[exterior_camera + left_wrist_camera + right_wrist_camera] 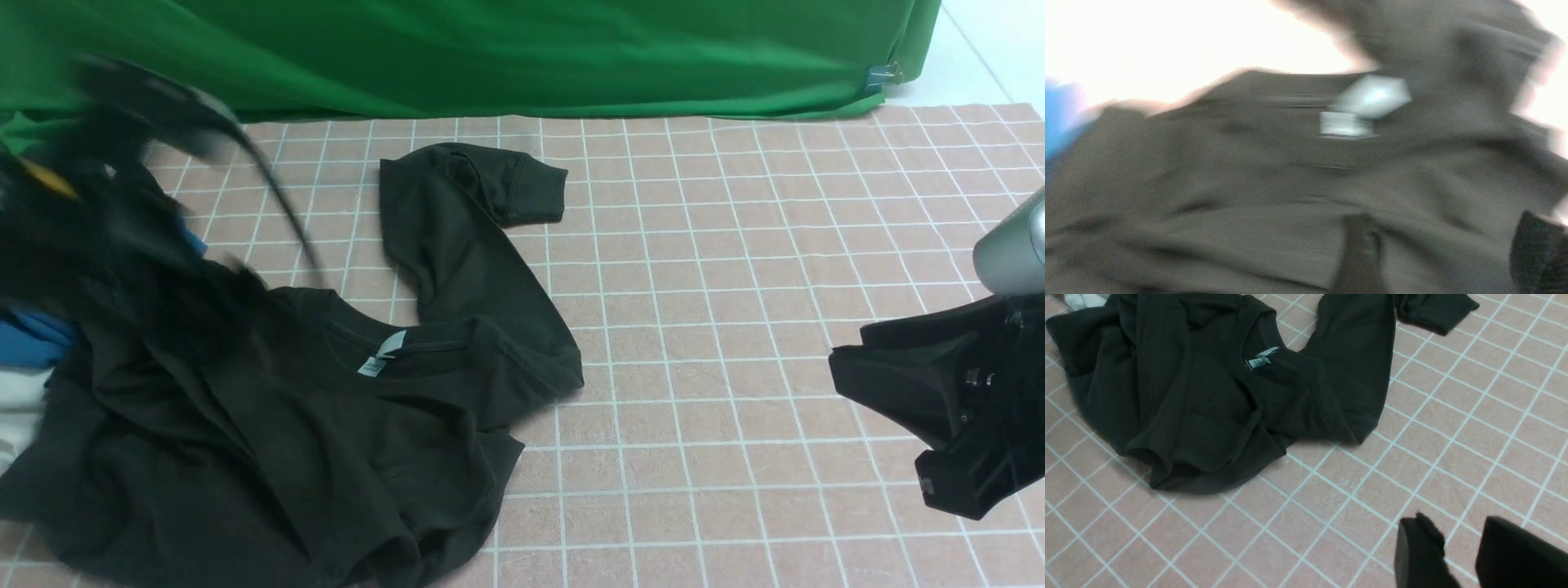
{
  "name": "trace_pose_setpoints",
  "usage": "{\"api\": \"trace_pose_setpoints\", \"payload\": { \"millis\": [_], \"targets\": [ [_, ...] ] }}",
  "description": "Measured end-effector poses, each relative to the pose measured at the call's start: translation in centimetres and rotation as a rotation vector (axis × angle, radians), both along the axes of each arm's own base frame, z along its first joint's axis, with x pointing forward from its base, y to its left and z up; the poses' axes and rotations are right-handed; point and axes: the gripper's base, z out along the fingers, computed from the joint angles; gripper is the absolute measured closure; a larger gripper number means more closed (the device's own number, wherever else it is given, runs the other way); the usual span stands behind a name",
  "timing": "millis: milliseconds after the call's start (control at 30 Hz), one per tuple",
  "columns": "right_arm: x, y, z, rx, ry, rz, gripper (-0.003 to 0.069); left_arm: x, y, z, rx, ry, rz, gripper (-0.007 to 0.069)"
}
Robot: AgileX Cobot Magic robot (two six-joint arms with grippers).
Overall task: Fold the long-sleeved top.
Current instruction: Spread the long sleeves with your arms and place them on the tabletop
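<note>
The long-sleeved top [326, 425] is black and lies crumpled on the left of the table, with its white neck label [380, 357] showing. One sleeve [465, 237] runs away from me and its cuff [531, 192] is bent to the right. My left arm [106, 204] is a dark blur above the top's left part. In the left wrist view its gripper [1445, 228] is open, with the two fingers wide apart over the cloth below the label [1367, 102]. My right gripper [878, 416] [1457, 531] hangs open over bare table to the right of the top [1208, 396], holding nothing.
A pink cloth with a white grid [735, 327] covers the table. A green backdrop [490, 49] hangs along the far edge, pinned by a clip [882, 77]. A blue garment [33, 339] and a white cloth [20, 400] lie at the left edge, partly under the top.
</note>
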Motion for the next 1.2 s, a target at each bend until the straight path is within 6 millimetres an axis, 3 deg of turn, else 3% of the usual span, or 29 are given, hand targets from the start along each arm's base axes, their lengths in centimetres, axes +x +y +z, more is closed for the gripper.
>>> {"api": "trace_pose_setpoints", "payload": {
  "millis": [100,267,400,500,567,667,800,1133,1200],
  "targets": [
    [0.0,0.0,0.0,0.0,0.0,0.0,0.042,-2.8,-3.0,-2.3,0.039,0.114,-0.162,0.0333],
    [0.0,0.0,0.0,0.0,0.0,0.0,0.042,-4.6,-4.7,-5.3,0.095,0.158,-0.248,0.032],
    [0.0,0.0,0.0,0.0,0.0,0.0,0.0419,-4.5,-4.8,-8.6,0.132,0.129,-0.218,0.0161],
    [0.0,0.0,0.0,0.0,0.0,0.0,0.0419,-4.1,-4.6,-9.9,0.162,0.072,-0.222,0.0073],
    [0.0,0.0,0.0,0.0,0.0,0.0,0.0419,-3.7,-4.4,-10.6,0.194,0.019,-0.232,0.0024],
    [0.0,0.0,0.0,0.0,0.0,0.0,0.0419,-3.3,-4.0,-11.4,0.263,-0.012,-0.266,0.0015],
    [0.0,0.0,0.0,0.0,0.0,0.0,0.0419,-3.1,-3.5,-11.7,0.335,-0.023,-0.269,0.0088],
    [0.0,0.0,0.0,0.0,0.0,0.0,0.0419,-2.7,-4.0,-11.5,0.241,-0.054,-0.155,0.0531],
    [0.0,0.0,0.0,0.0,0.0,0.0,0.0419,-2.7,-3.8,-11.5,0.257,-0.03,-0.153,0.0588]
  ]
}}
